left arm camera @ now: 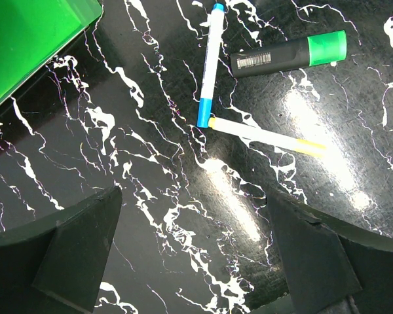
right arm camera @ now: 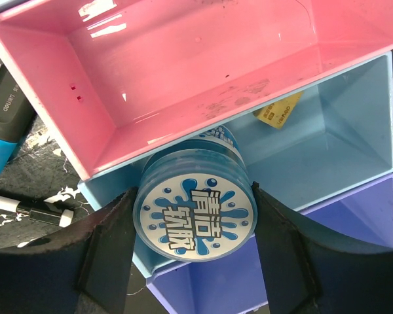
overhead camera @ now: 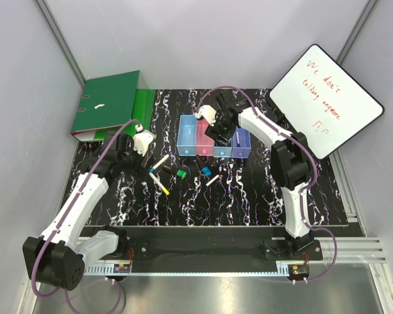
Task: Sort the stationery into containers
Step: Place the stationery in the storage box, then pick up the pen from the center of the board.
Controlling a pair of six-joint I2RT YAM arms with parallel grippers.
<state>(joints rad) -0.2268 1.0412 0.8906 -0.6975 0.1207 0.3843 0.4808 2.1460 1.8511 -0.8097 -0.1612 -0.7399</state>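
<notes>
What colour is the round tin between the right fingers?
The round tin is blue, its label pale with blue print; right wrist view.

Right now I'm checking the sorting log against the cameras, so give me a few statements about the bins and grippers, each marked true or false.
1. The right gripper holds a round tub with a blue label. True.
2. The pink bin has two markers in it. False: it is empty in the right wrist view.
3. The left gripper is closed on a marker. False: it is open and holds nothing.
4. The round tub is at the blue bin, which lies between the pink bin and the purple bin. True.
5. A blue-capped marker and a green-capped highlighter lie on the table. True.
</notes>
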